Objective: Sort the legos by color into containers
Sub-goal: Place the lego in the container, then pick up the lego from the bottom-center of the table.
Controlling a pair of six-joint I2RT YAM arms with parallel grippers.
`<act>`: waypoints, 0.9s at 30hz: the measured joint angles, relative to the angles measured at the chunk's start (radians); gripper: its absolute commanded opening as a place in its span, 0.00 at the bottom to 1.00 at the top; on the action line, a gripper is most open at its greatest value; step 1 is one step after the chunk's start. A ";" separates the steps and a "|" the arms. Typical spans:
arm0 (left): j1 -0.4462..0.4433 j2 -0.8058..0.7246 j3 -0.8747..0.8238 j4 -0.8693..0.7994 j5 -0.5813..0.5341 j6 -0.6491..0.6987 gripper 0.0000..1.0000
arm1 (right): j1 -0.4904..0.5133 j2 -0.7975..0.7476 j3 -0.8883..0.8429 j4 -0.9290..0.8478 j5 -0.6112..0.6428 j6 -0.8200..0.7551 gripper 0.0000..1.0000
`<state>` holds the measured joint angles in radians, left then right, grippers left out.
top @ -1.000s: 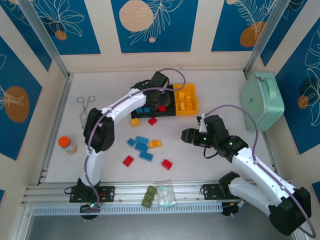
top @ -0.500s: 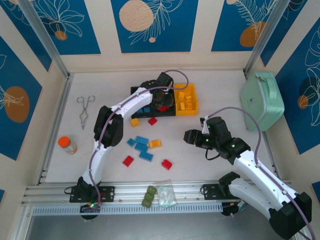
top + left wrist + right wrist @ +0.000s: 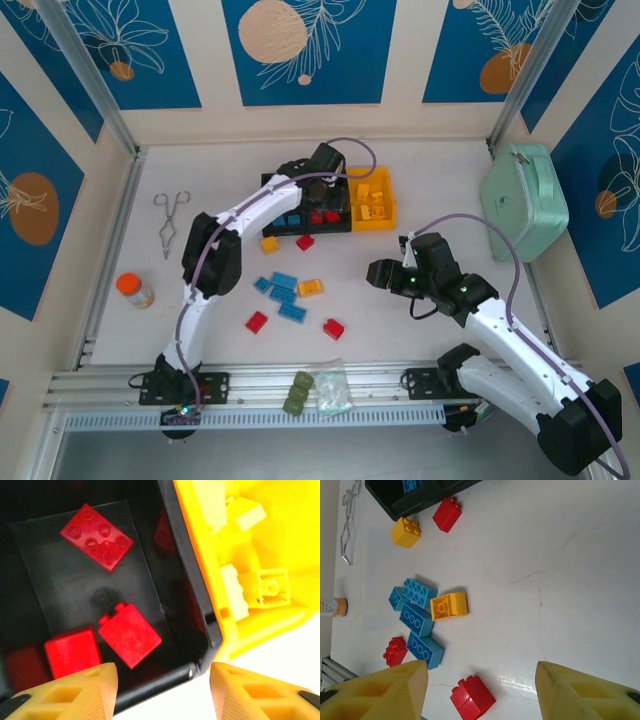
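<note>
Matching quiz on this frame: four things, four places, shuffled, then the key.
Things
1. mint-green case
2. metal tongs
3. left gripper
4. right gripper

Places
a. above the black bin that holds red bricks
b. left part of the table, away from the bins
c. right edge of the table
d. above bare table, right of the loose bricks

Pairs: 1-c, 2-b, 3-a, 4-d

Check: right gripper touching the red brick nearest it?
Apart. Right wrist view: bare table shows between the red brick and both fingers of the right gripper.
</note>
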<state>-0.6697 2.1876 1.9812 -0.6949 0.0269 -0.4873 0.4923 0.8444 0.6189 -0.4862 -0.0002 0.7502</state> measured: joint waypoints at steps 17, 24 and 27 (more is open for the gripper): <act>0.005 -0.636 -0.770 0.191 0.093 -0.006 0.63 | 0.236 0.119 0.000 0.039 0.015 -0.125 0.73; 0.018 -0.932 -1.136 0.230 0.115 -0.096 0.65 | 0.401 0.273 0.001 0.058 0.070 -0.175 0.72; 0.025 -1.032 -1.220 0.215 0.114 -0.126 0.66 | 0.456 0.366 0.008 0.058 0.104 -0.183 0.71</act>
<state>-0.6445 1.1553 0.7609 -0.4801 0.1413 -0.6136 0.9482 1.2102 0.6266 -0.4282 0.1040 0.5674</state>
